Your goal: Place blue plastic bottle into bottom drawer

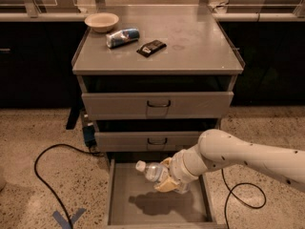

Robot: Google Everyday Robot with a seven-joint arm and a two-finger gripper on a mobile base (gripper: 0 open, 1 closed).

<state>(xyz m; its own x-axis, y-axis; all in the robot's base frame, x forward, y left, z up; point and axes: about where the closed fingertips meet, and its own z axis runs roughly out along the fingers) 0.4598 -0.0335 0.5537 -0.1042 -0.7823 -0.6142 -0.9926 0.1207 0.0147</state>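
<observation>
Pincer (167,181) hung over open bottom drawer (125,213), clamped on blue plastic bottle (152,171). Bottle was tilted, white cap toward view's left, above drawer's grey floor, shadow beneath, not touching.

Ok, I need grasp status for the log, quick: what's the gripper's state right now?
Gripper: fingers closed on the blue plastic bottle, holding it above the open bottom drawer.
</observation>
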